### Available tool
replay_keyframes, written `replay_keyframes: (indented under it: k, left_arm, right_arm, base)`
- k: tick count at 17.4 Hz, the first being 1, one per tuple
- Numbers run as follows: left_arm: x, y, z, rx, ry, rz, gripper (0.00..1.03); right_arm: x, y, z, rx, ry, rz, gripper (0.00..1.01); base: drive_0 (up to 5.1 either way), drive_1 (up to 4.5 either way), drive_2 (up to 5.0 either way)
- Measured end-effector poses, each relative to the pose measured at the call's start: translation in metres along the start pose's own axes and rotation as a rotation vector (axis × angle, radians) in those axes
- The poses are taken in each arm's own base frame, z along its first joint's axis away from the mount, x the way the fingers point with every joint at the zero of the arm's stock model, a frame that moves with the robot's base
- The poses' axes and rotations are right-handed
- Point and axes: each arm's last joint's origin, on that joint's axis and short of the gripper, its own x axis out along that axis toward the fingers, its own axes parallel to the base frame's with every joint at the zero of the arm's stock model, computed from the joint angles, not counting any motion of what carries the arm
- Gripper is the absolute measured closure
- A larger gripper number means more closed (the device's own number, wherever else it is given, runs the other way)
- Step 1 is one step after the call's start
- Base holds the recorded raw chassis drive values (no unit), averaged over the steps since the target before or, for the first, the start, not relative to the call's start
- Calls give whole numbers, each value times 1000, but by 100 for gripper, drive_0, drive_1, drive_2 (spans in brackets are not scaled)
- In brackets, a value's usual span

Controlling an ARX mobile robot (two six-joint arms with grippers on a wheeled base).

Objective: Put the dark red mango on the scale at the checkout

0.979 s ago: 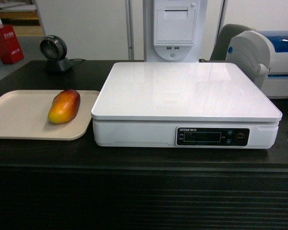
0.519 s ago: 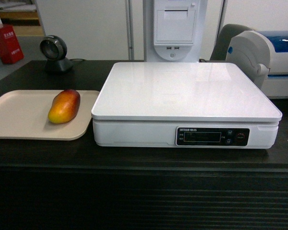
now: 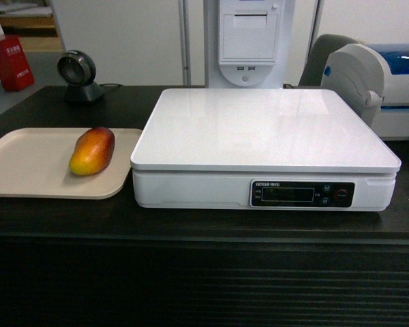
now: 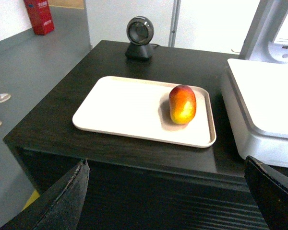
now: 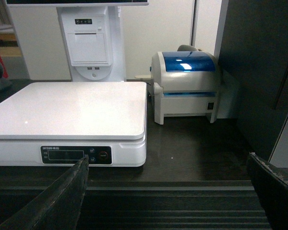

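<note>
Mango first, in the head view: the dark red mango (image 3: 92, 151) lies on its side at the right end of the beige tray (image 3: 27, 163), dark end away from the camera, just beside the scale (image 3: 262, 129) but not on it. The scale sits mid-counter on the checkout (image 3: 204, 272), its glossy top bare, ready to take the fruit. No arm shows here, so the pick has not begun, by my reading.

Over to the left wrist camera: the left gripper (image 4: 173, 201) has its two dark fingers at the bottom corners of the frame, spread wide with nothing between them. It hangs off the counter's front edge, looking at the mango, which fits a lined-up approach. A round scanner (image 4: 139, 37) stands behind the tray.

Now the right wrist camera: the right gripper (image 5: 175, 196) is also spread wide and empty, facing the scale's display strip, with a blue-lidded label printer (image 5: 187, 84) to the side. It looks parked out of the way, since the mango sits on the left arm's side.
</note>
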Motion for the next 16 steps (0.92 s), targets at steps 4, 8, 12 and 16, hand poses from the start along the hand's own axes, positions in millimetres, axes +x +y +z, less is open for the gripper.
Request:
replay_keyframes:
  k: [4,8,12,16]
  left_arm:
    - [69,-23,37,63,-60,-145,5]
    - [206,-47,26,126,173,-222,5]
    - [286,-51,-1,170,327,-216,5]
    - [327,-41,-11,174,392,-208,5]
  right_arm:
    - [0,0,0,0,0,0,3]
    - [0,0,0,0,0,0,3]
    - [0,0,0,0,0,0,3]
    - [0,0,0,0,0,0,3]
  base:
    - [0,0,0]
    - [0,0,0]
    - [0,0,0]
    - [0,0,0]
